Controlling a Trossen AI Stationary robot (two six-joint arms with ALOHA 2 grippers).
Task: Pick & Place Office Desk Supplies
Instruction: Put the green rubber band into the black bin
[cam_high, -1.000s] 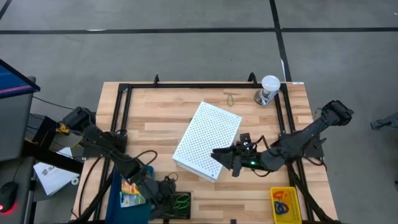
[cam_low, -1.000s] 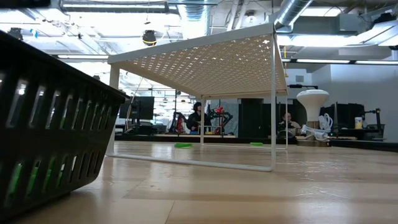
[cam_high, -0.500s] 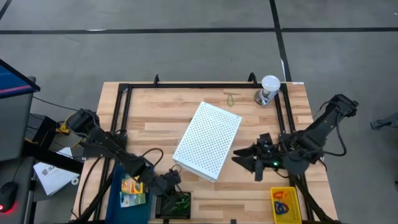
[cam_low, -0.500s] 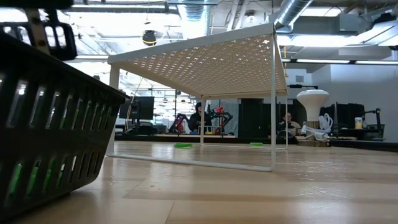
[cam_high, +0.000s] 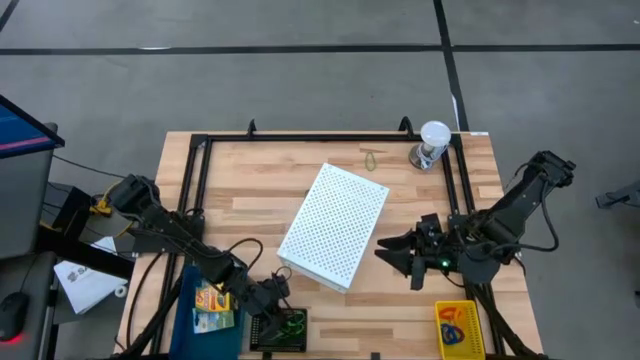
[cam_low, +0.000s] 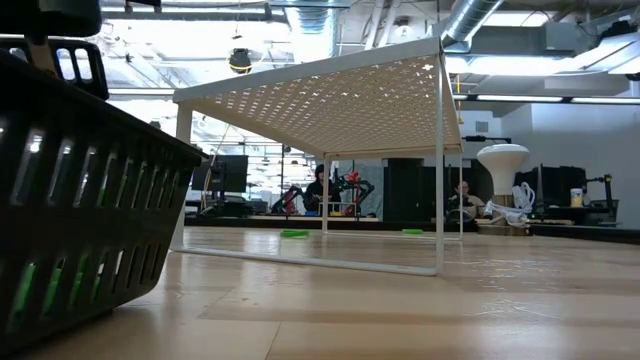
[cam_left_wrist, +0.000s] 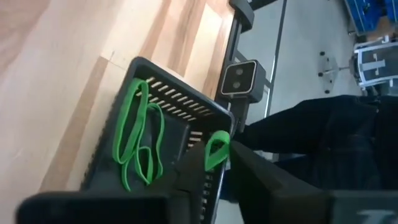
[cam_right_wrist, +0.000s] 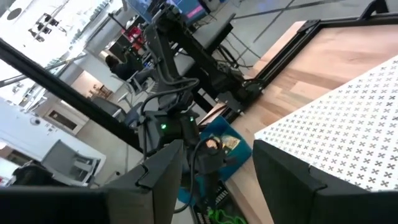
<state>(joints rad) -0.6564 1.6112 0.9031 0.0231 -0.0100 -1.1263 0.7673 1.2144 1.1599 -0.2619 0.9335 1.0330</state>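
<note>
A black basket stands at the table's near edge, with green rubber bands lying on its floor. My left gripper hangs over the basket's rim, with one more green rubber band between its fingertips. My right gripper is open in the air, to the right of the white perforated box, and touches nothing. A yellow bin lies at the near right. A crayon box and a green card box lie left of the basket. An olive band lies far back. My left gripper has the green rubber band by its near end, in the narrow gap between the two fingertips. The fingers slant down toward the basket. The loop sticks out beyond the tips, clear of the basket's floor. The fingers hide the exact place of contact.
A white light bulb on a base stands at the far right corner. A black frame runs around the table top. The white box stands on thin legs. A blue bin holds the boxes at the near left.
My left gripper has come down toward the basket's rim with the green band. My right gripper has drawn away from the white box toward the table's right edge, still open. The white box has kept its place.
</note>
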